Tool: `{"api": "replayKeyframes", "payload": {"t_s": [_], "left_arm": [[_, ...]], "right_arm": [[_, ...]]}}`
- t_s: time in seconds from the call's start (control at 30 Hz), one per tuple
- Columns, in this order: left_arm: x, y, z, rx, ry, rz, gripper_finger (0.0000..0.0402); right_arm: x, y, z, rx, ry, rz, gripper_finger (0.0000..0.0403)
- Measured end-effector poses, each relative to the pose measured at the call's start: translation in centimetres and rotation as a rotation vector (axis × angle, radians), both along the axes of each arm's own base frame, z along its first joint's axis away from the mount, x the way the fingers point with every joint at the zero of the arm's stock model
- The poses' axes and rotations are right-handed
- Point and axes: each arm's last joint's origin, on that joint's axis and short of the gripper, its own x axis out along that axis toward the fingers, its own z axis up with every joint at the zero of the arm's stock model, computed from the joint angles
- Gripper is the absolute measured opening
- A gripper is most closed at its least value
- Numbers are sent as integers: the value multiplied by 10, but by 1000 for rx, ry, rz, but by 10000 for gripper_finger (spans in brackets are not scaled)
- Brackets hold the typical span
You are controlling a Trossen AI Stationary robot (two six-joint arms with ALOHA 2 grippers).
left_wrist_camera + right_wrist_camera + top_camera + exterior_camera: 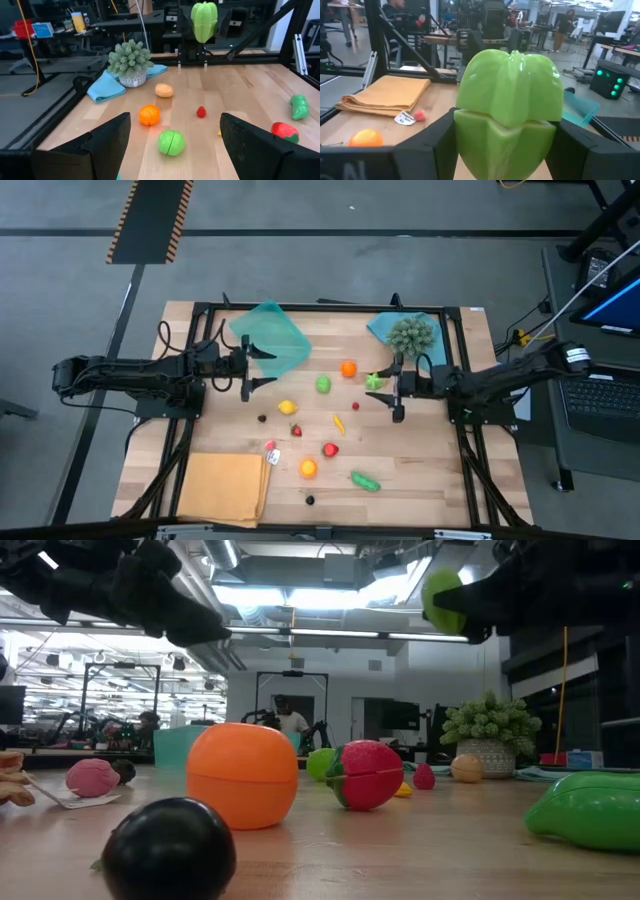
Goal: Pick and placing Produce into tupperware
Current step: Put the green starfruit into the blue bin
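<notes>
Glossy plastic green pepper (pixel 507 125); pale wooden table (pixel 420 465) — matt; soft folded orange cloth (pixel 222 485).

A robotics lab: wooden table (pixel 420 470) in a black frame, monitors (pixel 617 305), workbenches and more rigs behind.

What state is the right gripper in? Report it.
Shut on the green fruit: the right gripper holds it lifted above the table.

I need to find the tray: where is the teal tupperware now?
In the high view, the tupperware lies at the table's far left, just beyond the open left pincer, apart from the scattered produce.
</notes>
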Motion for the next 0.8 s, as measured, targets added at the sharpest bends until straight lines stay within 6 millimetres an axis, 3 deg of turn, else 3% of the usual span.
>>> {"api": "replayKeyframes", "payload": {"t_s": [0.2, 0.47, 0.8], "left_arm": [[3, 1, 0, 66, -83, -7, 300], [-1, 0, -23, 83, -162, -1, 300], [4, 1, -20, 159, -237, 3, 300]], "right_arm": [[8, -13, -5, 9, -26, 39, 228], [11, -23, -8, 19, -28, 69, 228], [22, -33, 2, -2, -39, 81, 228]]}}
